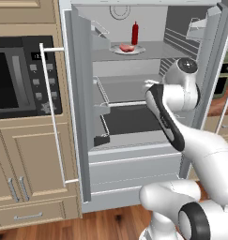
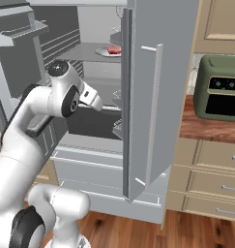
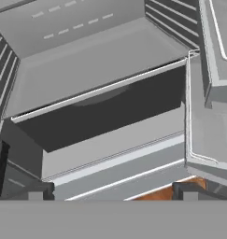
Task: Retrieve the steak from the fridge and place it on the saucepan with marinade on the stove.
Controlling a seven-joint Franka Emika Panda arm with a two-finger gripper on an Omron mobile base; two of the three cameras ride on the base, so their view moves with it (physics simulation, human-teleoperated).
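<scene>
Currently, fridge: tall pale grey refrigerator [image 1: 82, 117], both doors swung wide;
Steak: flat red-pink raw slab [image 1: 126, 48] on round white plate [image 1: 139, 49], upper shelf;
Gripper: dark-tipped two-finger gripper [image 3: 112, 193], fingers spread, holding nothing

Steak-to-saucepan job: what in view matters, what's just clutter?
Job:
steak, on the plate on the upper shelf
fridge, doors open
gripper, fingers apart, holding nothing

Clutter:
white plate
red sauce bottle
microwave
green toaster oven
</scene>
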